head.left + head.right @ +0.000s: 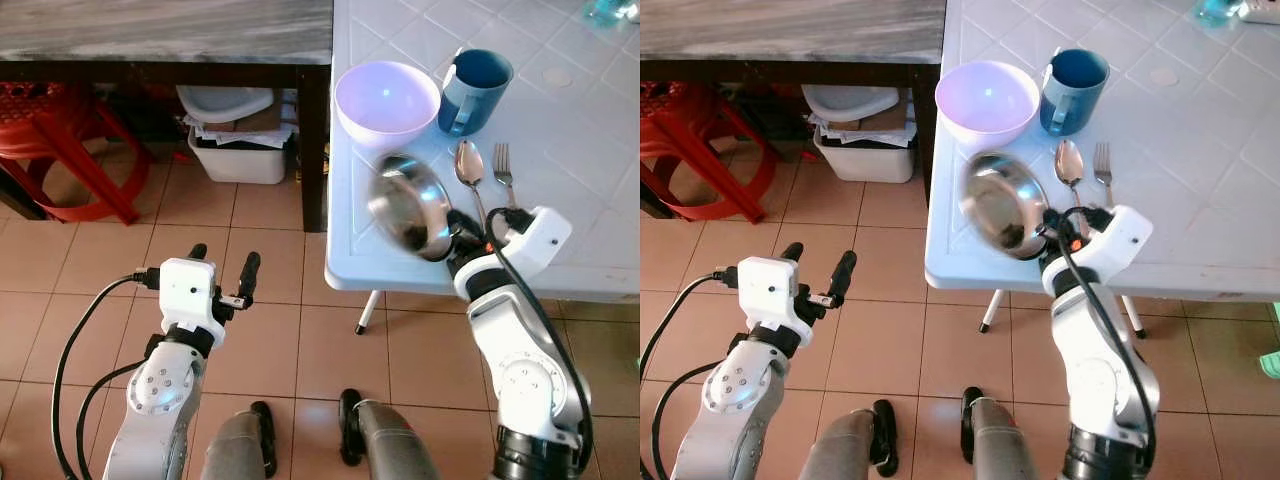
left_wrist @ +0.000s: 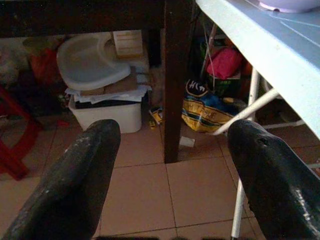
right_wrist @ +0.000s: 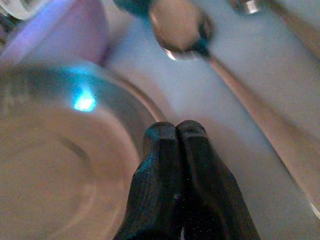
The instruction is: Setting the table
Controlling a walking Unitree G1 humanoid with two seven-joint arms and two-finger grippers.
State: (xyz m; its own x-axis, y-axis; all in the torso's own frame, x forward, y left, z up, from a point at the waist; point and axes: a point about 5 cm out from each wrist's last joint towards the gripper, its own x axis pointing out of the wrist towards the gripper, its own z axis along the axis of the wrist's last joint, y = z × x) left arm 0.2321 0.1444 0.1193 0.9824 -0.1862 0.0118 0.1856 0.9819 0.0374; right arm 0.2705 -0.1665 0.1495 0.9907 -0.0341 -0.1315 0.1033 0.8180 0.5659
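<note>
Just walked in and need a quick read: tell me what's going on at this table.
The robot is setting the white table. Its right gripper is shut on the rim of a steel plate, holding it tilted near the table's front edge. A lilac bowl and a blue mug stand behind it, with a spoon and fork lying beside it. The left gripper hangs open over the tiled floor, holding nothing.

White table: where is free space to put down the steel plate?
The white table is bare right of the fork and behind the blue mug. It is crowded around the lilac bowl, spoon and steel plate.
</note>
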